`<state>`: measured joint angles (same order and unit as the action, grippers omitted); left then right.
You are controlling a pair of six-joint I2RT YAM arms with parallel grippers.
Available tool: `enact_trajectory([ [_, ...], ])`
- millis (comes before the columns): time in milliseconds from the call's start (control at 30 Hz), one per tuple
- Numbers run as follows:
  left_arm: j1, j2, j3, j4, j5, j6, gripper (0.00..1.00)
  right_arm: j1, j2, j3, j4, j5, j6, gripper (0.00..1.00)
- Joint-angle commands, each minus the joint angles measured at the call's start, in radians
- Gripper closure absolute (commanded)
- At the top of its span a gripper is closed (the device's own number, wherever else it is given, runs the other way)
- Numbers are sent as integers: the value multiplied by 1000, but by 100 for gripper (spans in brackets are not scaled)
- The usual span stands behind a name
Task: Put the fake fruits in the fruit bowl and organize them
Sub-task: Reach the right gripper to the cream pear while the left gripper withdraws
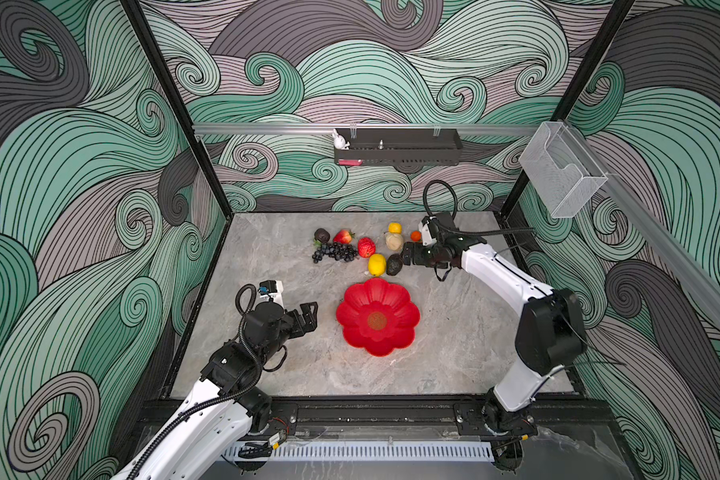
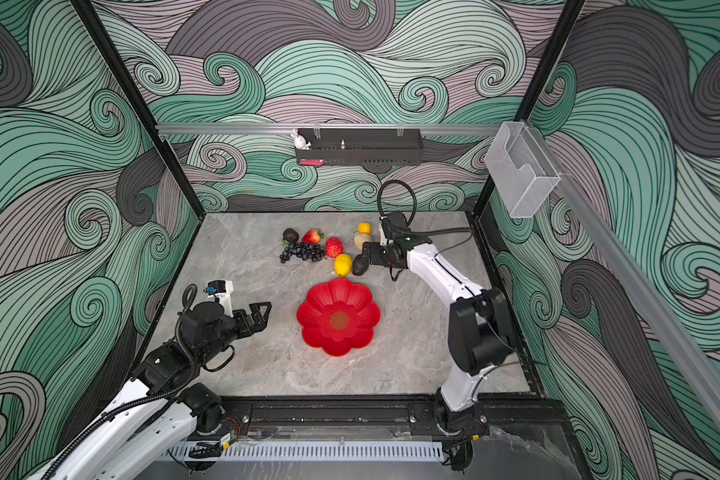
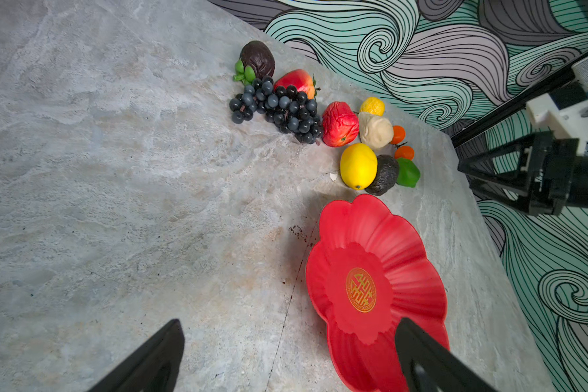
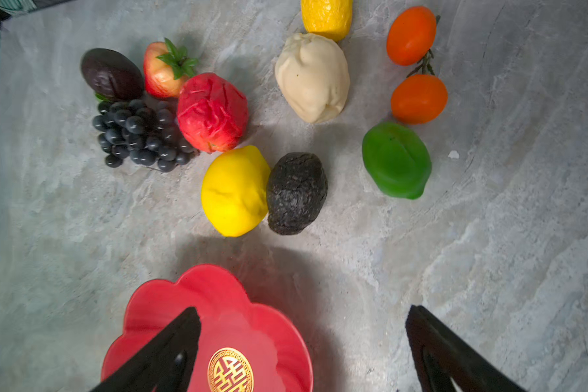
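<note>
The red petal-rimmed fruit bowl sits empty mid-table. Behind it the fake fruits lie in a cluster: dark grapes, strawberry, red apple, lemon touching an avocado, beige pear, a small lemon. The green lime and two oranges show in the right wrist view. My right gripper hovers open beside the avocado, above the lime, holding nothing. My left gripper stands open left of the bowl.
A dark brown fruit with green leaves lies at the cluster's far left. A black wall tray with a white rabbit figure hangs on the back wall, and a clear bin on the right wall.
</note>
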<state>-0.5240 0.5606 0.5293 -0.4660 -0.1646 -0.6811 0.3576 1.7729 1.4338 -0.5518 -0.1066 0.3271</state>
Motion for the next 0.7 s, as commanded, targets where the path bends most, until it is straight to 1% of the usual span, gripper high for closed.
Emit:
enact_trajectory([
  [0, 9, -18, -26, 27, -50, 14, 1, -18, 105, 111, -6, -12, -67, 6],
  [100, 8, -48, -65, 60, -87, 26, 1, -34, 222, 232, -31, -29, -103, 7],
  [200, 7, -75, -114, 110, -90, 27, 1, -37, 322, 338, -64, -18, -143, 7],
  [333, 9, -56, -134, 124, -96, 20, 1, -40, 441, 485, -122, 14, -184, 8],
  [500, 9, -23, -133, 138, -101, 28, 1, -40, 544, 615, -166, 22, -224, 9],
  [667, 9, 8, -141, 168, -104, 28, 1, -40, 612, 696, -185, 2, -239, 11],
])
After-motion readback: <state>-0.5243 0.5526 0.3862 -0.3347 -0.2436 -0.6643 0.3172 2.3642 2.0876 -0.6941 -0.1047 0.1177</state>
